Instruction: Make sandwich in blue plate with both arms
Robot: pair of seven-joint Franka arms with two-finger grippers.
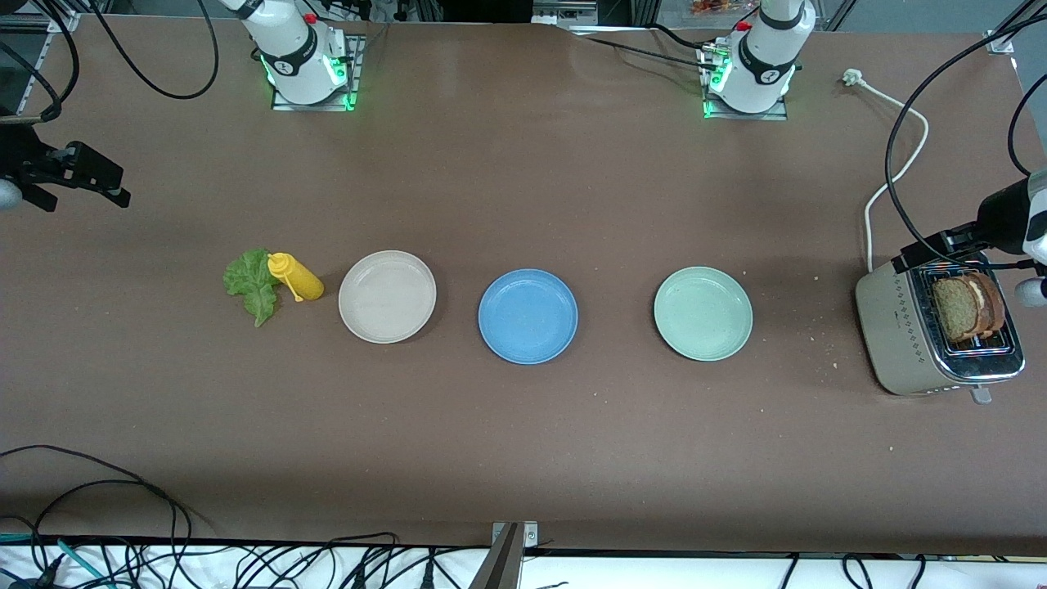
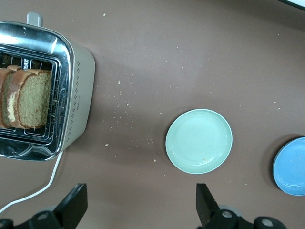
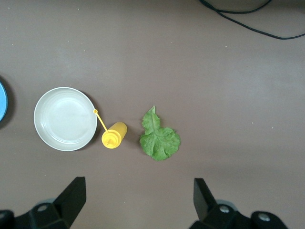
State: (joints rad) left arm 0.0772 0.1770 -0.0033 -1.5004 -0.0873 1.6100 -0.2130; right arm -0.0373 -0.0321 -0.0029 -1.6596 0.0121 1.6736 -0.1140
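1. Blue plate sits bare between beige plate and mint plate; nothing assembled yet
2. Left gripper hangs high, jaws wide, empty, near toaster; bread slices stand close together in two slots, so a pinch may drag both out
3. Right gripper, jaws wide, empty, waits above table near lettuce leaf; leaf lies near yellow bottle, which a reach could knock

Robotics lab: bolted arm bases, loose cables.

A wide brown table with black cables along its edge.
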